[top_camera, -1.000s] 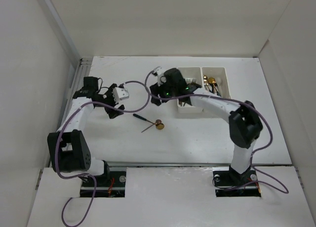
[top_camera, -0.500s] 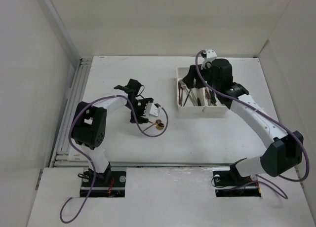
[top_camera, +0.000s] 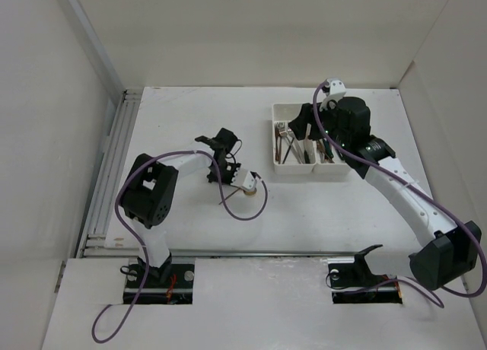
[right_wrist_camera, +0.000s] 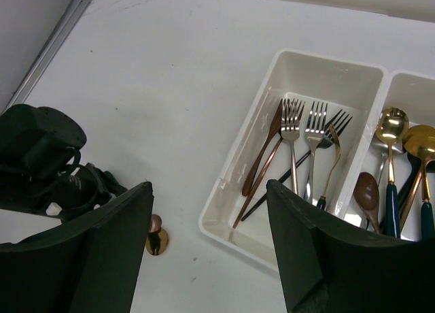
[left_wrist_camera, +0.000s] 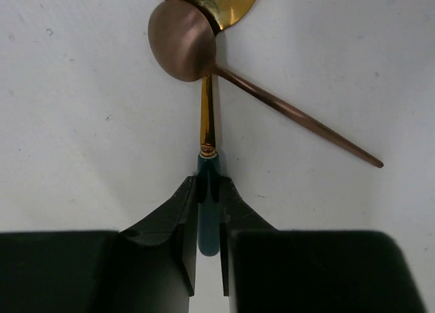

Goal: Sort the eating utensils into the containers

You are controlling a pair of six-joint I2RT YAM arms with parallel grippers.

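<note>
Two eating utensils lie crossed on the table. One is a gold spoon with a dark green handle (left_wrist_camera: 208, 211), the other a copper spoon (left_wrist_camera: 182, 39). My left gripper (left_wrist_camera: 208, 190) is shut on the end of the green handle, low over the table; in the top view this gripper (top_camera: 230, 170) covers most of the spoons. The containers (top_camera: 312, 177) are two joined white bins. The left bin (right_wrist_camera: 234, 221) holds several forks (right_wrist_camera: 291, 133). The right bin (right_wrist_camera: 408, 78) holds several spoons (right_wrist_camera: 392, 126). My right gripper (right_wrist_camera: 209, 190) hangs open and empty above the left bin.
White walls enclose the table on three sides, and a metal rail (top_camera: 106, 175) runs along its left edge. The left arm's purple cable (top_camera: 255, 213) loops over the table just in front of the spoons. The copper spoon's handle (left_wrist_camera: 306, 122) points away to the right of my left fingers.
My left arm reached in over the two spoons, and its gripper closed on the green handle. My right arm swung back from the table centre to above the bins and stayed open.
</note>
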